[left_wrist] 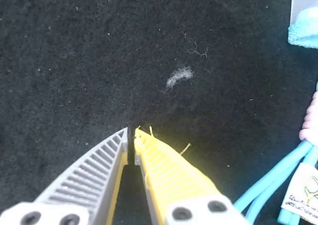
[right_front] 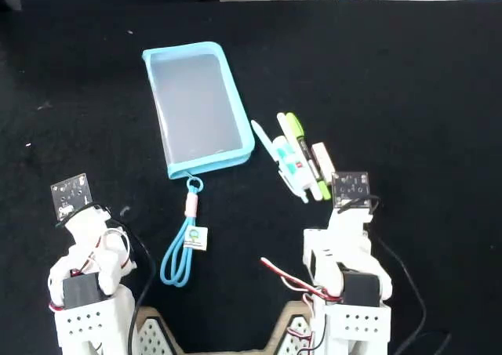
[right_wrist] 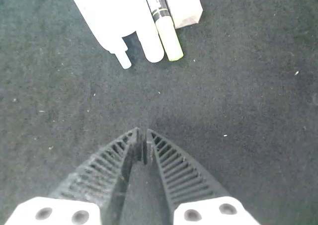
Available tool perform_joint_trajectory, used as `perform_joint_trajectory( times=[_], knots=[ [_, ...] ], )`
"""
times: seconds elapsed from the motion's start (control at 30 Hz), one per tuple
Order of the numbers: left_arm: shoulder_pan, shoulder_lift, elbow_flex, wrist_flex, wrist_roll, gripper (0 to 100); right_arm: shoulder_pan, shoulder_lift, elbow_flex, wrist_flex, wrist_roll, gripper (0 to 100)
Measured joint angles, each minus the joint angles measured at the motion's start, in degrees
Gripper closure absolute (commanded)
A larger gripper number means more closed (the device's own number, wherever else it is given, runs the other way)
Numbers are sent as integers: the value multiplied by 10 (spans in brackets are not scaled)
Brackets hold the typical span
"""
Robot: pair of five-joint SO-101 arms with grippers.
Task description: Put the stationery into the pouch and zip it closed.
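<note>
One pouch (right_front: 200, 108) and one stationery heap (right_front: 298, 159) lie apart; the left claw (left_wrist: 131, 130) and right claw (right_wrist: 143, 131) both sit closed, empty.

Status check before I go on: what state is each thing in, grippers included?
pouch: lying flat, clear panel up, nothing seen inside; zip hard to judge.
strap: attached at the pouch's corner nearest the arms, lying loose.
stationery: bunched beside the pouch, outside it.
left gripper: shut, empty.
right gripper: shut, empty, just short of the stationery.
</note>
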Motion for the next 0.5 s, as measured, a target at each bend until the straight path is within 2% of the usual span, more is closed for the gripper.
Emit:
perform_joint_trajectory(
  times=[0.4, 0.5],
  knots=[
    [0, 0, 0, 0, -3, 970, 0, 0, 0, 0, 0, 983],
    [33, 0, 0, 0, -5, 969, 0, 0, 0, 0, 0, 983]
  ],
)
